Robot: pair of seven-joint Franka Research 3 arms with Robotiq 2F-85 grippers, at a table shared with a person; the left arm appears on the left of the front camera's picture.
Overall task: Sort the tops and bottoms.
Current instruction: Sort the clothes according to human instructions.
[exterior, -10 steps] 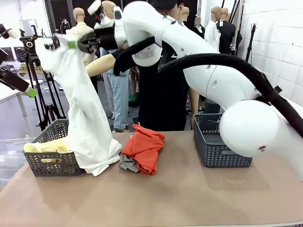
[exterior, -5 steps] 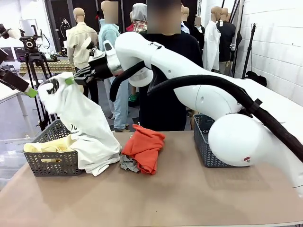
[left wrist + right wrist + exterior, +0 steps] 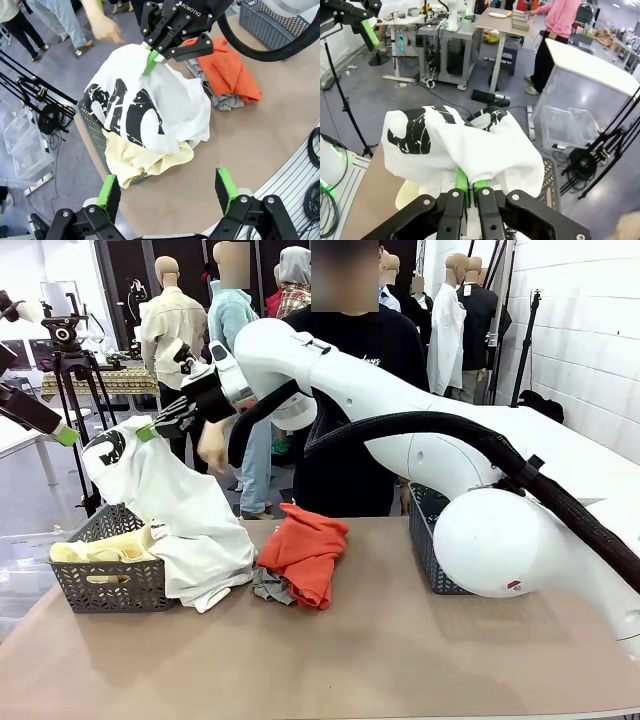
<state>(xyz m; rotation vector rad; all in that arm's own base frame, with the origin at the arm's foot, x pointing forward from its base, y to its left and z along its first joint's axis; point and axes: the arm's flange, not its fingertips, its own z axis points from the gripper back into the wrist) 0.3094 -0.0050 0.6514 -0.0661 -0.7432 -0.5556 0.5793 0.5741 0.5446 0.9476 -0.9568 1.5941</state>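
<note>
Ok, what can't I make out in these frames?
Front view: the inside of the right basket, blocked by the right arm's elbow.
Front view: the grey garment, mostly under the orange-red garment; top or bottom unclear.
Left wrist view: the left basket, nearly covered by the white printed garment and the pale yellow garment.
Right wrist view: the right claw, its tips buried in that white cloth.

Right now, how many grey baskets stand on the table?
2. The left basket stands at the left end of the table and holds a pale yellow garment; the right basket stands toward the right end, partly hidden behind the right arm.
</note>
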